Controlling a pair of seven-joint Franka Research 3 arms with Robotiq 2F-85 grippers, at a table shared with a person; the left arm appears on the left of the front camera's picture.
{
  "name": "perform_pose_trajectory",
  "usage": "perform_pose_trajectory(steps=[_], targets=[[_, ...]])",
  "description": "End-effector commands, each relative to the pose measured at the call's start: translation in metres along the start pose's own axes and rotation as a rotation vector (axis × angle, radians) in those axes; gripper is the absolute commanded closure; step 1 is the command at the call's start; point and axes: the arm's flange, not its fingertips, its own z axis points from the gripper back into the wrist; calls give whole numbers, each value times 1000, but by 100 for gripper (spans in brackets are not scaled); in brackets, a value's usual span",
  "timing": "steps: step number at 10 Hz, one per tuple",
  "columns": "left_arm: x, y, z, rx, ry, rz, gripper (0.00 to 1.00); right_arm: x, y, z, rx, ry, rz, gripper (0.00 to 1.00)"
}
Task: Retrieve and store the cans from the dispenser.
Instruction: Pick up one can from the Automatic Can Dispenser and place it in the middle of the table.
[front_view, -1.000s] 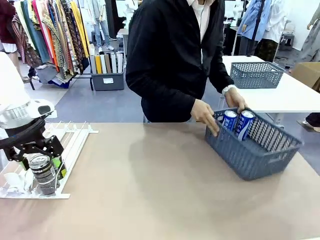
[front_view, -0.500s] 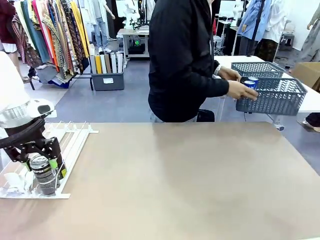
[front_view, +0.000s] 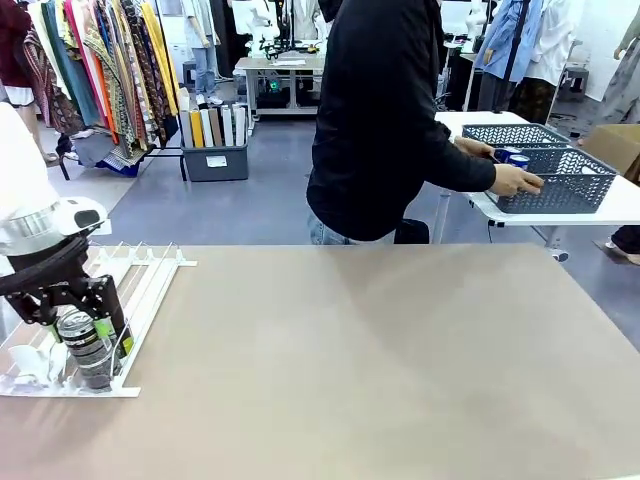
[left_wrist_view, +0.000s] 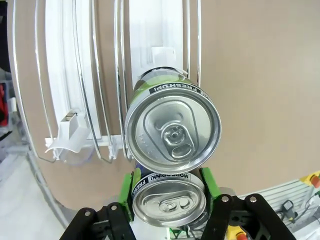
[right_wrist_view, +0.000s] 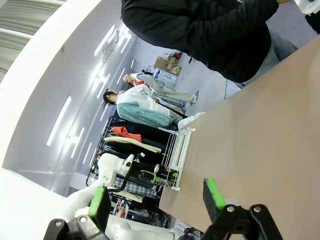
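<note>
The white dispenser (front_view: 150, 285) lies at the table's left edge, its rails (left_wrist_view: 100, 75) running away from the left wrist camera. My left gripper (front_view: 85, 335) is shut on a dark can (front_view: 88, 348) at the dispenser's near end, the green pads (left_wrist_view: 129, 195) on either side of its silver top (left_wrist_view: 167, 205). A second can (left_wrist_view: 172, 132) sits right behind it in the same lane. Blue cans (front_view: 512, 158) stand in a blue-grey basket (front_view: 560, 190) held by the person at the back table. My right gripper (right_wrist_view: 156, 200) hangs open above the table.
The person's hand (front_view: 517, 180) rests on the basket at the white back table (front_view: 610, 205), where another basket (front_view: 505, 133) stands. The brown table (front_view: 350, 350) stretches wide to the right of the dispenser. Clear stoppers (front_view: 30, 365) mark the dispenser's near end.
The person has lifted the basket with the blue cans off my table and carried it to the back table on the right. My left gripper has stayed on the dark can, hardly moving.
</note>
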Motion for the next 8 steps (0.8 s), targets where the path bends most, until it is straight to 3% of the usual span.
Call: perform_pose_trajectory(steps=[1, 4, 8], targets=[[-6, 1, 16, 15, -28, 18, 100, 3, 3, -2, 22, -20, 10, 0], [-38, -8, 95, 19, -147, -28, 100, 3, 3, -2, 22, -20, 10, 0], [-114, -12, 189, -21, -434, -133, 100, 3, 3, -2, 22, -20, 10, 0]])
